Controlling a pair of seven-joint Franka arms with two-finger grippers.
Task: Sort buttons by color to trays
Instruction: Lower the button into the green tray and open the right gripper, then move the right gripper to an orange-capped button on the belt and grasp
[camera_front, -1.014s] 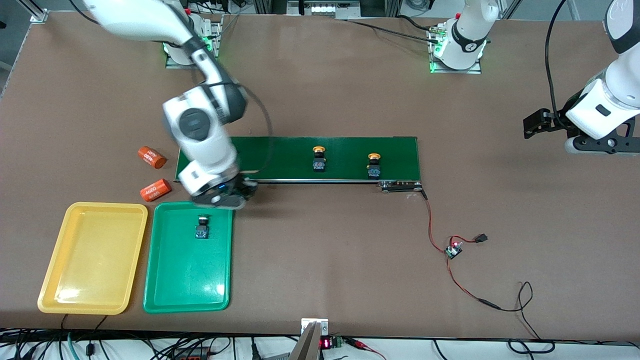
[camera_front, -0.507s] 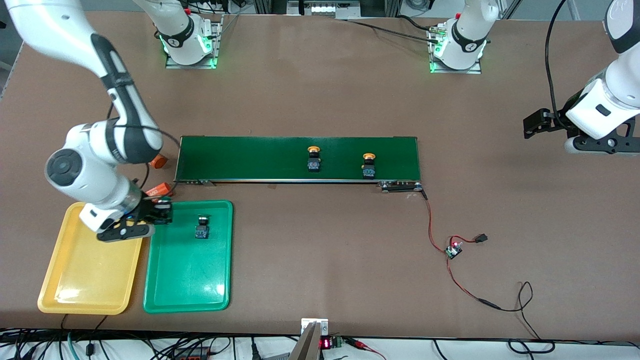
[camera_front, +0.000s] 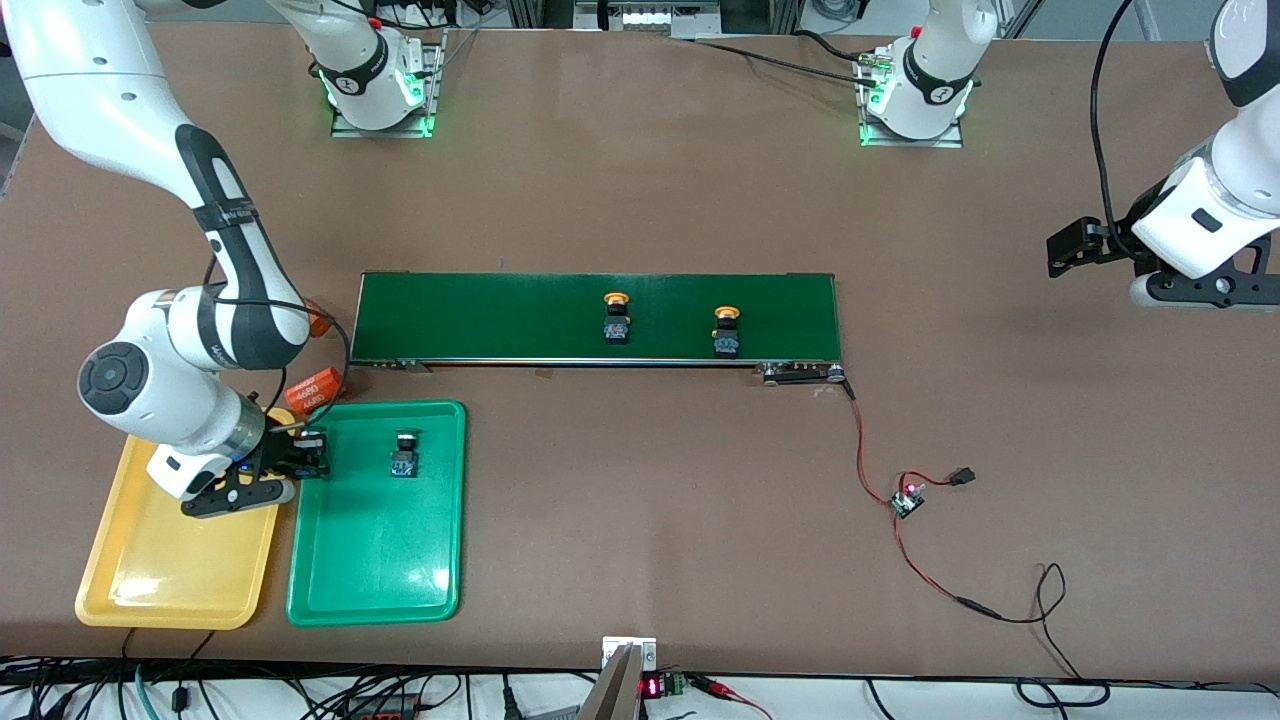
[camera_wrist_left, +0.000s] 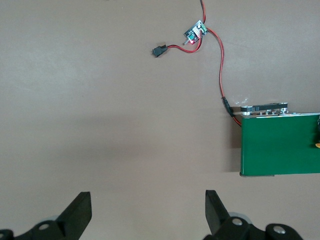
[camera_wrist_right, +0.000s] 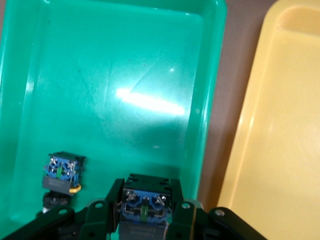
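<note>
My right gripper (camera_front: 310, 452) (camera_wrist_right: 145, 200) is shut on a black button (camera_wrist_right: 145, 206) whose blue terminal end faces the wrist camera; its cap is hidden. It hangs over the green tray (camera_front: 375, 560) (camera_wrist_right: 115, 75), at the rim that adjoins the yellow tray (camera_front: 160, 570) (camera_wrist_right: 270, 150). Another button (camera_front: 404, 455) (camera_wrist_right: 61, 172) lies in the green tray. Two yellow-capped buttons (camera_front: 617, 318) (camera_front: 726, 333) stand on the dark-green belt (camera_front: 480, 315). My left gripper (camera_front: 1068, 248) (camera_wrist_left: 148, 212) waits open over bare table at the left arm's end.
Two orange cylinders (camera_front: 315, 388) (camera_front: 318, 322) lie near the belt's left end, one partly hidden by the right arm. A small circuit board (camera_front: 908, 497) (camera_wrist_left: 196, 31) with red wires lies nearer the front camera than the belt's end.
The right arm swung from the belt's end over the green tray to the border between the trays, carrying the button. Both belt buttons drifted toward the right arm's end.
</note>
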